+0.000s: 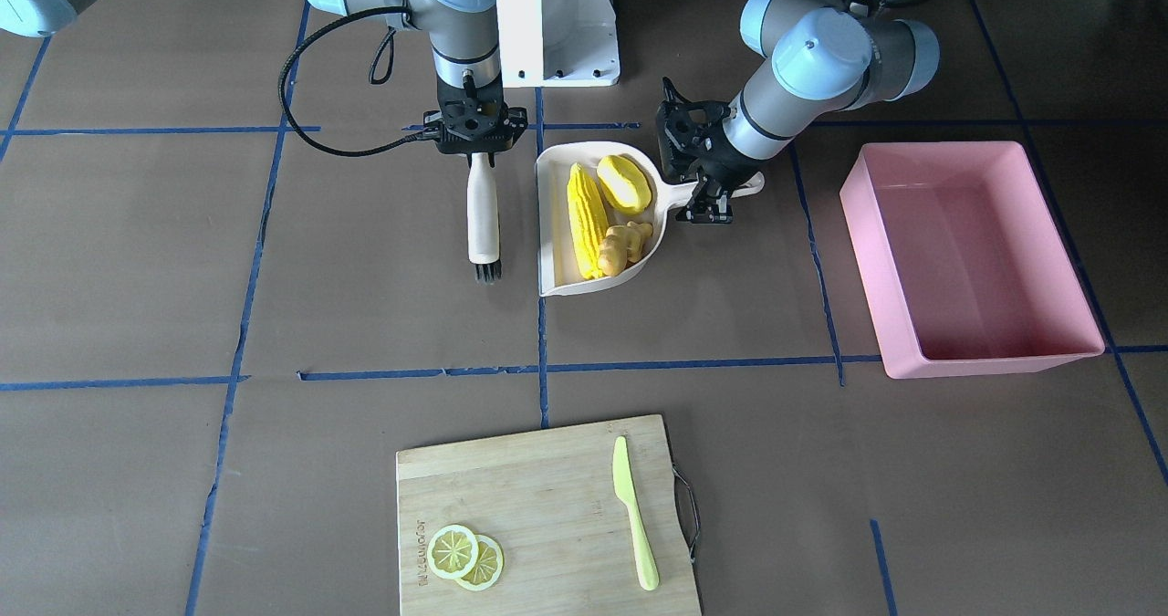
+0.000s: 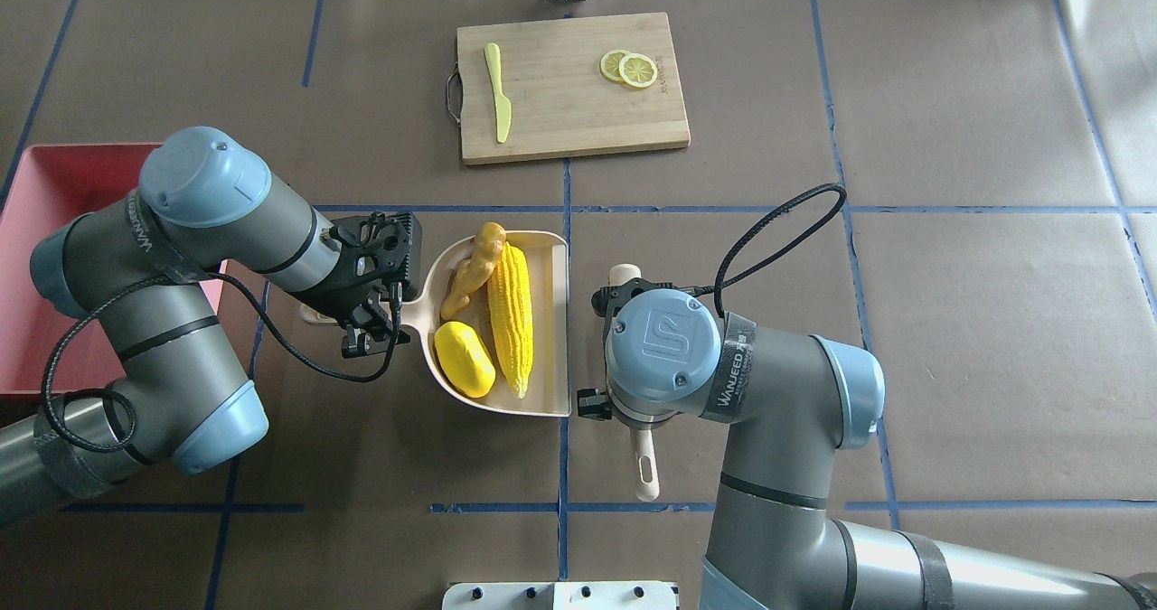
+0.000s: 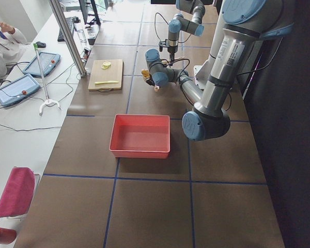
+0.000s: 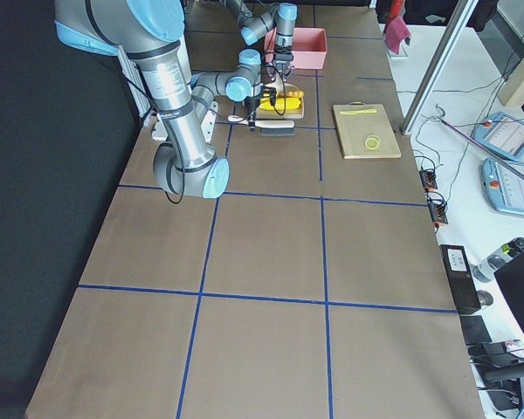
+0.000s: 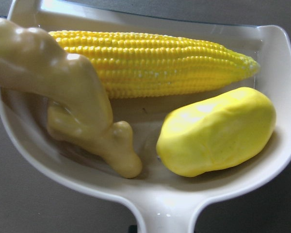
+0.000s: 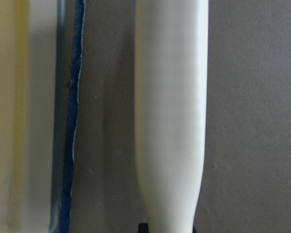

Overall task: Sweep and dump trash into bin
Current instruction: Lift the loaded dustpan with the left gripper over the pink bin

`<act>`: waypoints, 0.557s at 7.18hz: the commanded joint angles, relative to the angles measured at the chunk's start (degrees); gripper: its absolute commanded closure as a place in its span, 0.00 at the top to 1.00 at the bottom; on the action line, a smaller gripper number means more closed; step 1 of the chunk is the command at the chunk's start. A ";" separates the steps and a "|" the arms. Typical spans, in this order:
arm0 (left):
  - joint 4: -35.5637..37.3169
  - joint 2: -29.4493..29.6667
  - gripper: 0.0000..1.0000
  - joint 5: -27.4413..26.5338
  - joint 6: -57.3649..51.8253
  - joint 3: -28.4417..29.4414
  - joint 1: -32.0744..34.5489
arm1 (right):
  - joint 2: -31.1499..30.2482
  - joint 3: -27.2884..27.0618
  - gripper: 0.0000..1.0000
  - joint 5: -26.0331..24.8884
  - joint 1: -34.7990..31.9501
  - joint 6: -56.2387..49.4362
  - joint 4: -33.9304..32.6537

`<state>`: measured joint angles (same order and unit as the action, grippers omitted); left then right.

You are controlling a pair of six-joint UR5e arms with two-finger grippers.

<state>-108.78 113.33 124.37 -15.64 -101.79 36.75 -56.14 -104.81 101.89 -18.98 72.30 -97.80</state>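
Trash fills the dustpan the left gripper pinches; right gripper pinches the brush. Carry level to the bin at three o'clock.

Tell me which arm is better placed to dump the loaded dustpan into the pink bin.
Left: the left hand grips the dustpan handle, the trash lies inside, and the bin sits on its side. The right hand holds the brush.

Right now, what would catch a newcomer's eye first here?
The cream dustpan at mid-table, loaded with the corn cob, yellow fruit and ginger root, its handle gripped by the left hand. Beside it the right hand holds a brush, and the empty pink bin sits on the robot's left.
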 commanded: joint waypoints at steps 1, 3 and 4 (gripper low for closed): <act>-1.77 -0.47 0.00 0.00 2.01 -1.74 1.30 | -0.55 0.04 0.00 -0.03 -0.01 -0.14 0.41; -5.12 -1.53 0.00 0.35 4.21 -1.74 3.85 | -0.72 0.13 0.00 -0.20 0.17 -0.14 0.59; -5.13 -1.70 0.00 0.52 4.21 -2.00 5.51 | -0.81 0.13 0.00 -0.20 0.17 -0.05 0.68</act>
<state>-113.26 111.93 124.64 -11.81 -103.56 40.39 -56.85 -104.71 101.73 -18.84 72.18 -97.24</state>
